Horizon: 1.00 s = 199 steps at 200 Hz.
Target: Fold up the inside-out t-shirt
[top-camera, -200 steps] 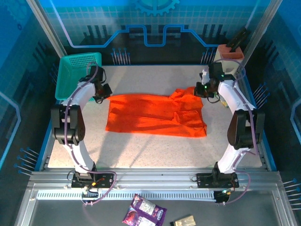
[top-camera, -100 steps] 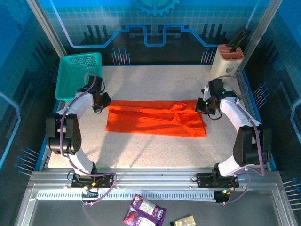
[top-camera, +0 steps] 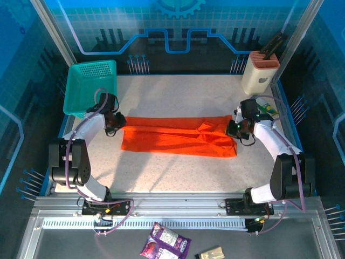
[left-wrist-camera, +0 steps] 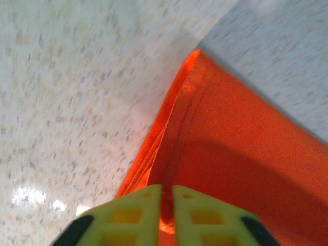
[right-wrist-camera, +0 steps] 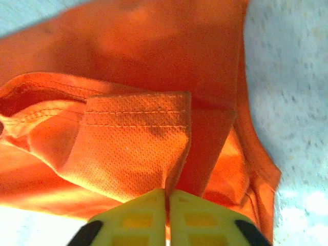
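The left gripper (top-camera: 115,122), jaws pinched together on the far-left corner of the shirt (top-camera: 172,139), has drawn back from beside the basket (top-camera: 90,86) toward the near edge. The far hem has come over with it, so the shirt, a broader sheet a second ago, now lies as a narrow band across the middle of the tabletop (top-camera: 178,172). The right gripper (top-camera: 233,128), likewise clamped on a stitched flap at the right end, has made the same pull, flattening the bunch there. This lengthwise fold looks nearly laid; letting go seems next.
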Each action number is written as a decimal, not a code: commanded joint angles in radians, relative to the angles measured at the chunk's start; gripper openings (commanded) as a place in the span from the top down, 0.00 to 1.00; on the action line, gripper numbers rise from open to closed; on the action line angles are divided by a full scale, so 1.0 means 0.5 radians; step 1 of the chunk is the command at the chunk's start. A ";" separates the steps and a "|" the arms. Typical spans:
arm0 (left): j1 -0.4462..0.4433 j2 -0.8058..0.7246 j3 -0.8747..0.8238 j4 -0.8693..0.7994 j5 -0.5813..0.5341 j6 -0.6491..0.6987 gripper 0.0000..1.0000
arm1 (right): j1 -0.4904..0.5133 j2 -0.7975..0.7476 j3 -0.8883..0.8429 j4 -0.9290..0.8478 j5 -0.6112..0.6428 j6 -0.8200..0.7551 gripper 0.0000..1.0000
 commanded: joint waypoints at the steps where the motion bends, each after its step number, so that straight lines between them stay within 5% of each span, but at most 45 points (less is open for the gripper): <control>1: 0.023 -0.083 -0.068 -0.019 0.009 -0.037 0.75 | 0.007 -0.039 0.022 -0.034 0.130 0.069 0.72; 34: 0.002 -0.165 0.015 -0.102 0.002 -0.008 0.68 | 0.124 -0.010 0.240 -0.118 0.182 -0.019 0.62; 72: -0.197 -0.074 0.149 -0.128 0.089 -0.002 0.69 | 0.364 0.288 0.517 -0.161 -0.107 -0.224 0.59; 106: -0.418 0.185 0.267 -0.103 0.214 -0.013 0.72 | 0.528 0.660 0.787 -0.281 -0.007 -0.288 0.59; 154: -0.447 0.453 0.290 -0.085 0.194 0.002 0.74 | 0.655 1.023 1.088 -0.449 0.211 -0.331 0.52; 177: -0.447 0.478 0.285 -0.096 0.156 0.015 0.75 | 0.687 1.101 1.169 -0.572 0.336 -0.301 0.56; 199: -0.444 0.489 0.279 -0.094 0.144 0.022 0.75 | 0.711 1.097 1.175 -0.640 0.381 -0.279 0.74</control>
